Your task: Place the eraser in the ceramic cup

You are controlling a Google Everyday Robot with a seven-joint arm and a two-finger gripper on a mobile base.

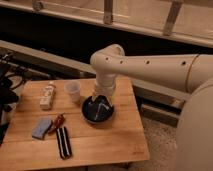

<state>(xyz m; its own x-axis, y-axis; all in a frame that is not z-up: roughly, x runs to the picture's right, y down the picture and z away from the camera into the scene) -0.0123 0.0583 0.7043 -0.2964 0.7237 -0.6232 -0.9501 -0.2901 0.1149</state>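
Contact with the eraser [63, 142] is not yet made: it is seen lying flat near the front edge of the wooden table [112, 142], its length running roughly front to back, just beside a small red object [58, 121] and near a blue-grey pad [42, 128]. The gripper [100, 106] is hung from the pale arm [150, 67] directly over the dark bowl [89, 118], well apart from the eraser. It is partly open, and the eraser is plainly not held. The ceramic cup [73, 90] is stood upright, mouth up, toward the back between the white bottle [48, 95] and the bowl, so it is judged ready to receive. Bare board is left to the right of the eraser, so an approach from that side is favoured. The red object crowds its other side, and a forward nudge could carry it off the edge. An end-first drop into the narrow cup is probably called for.
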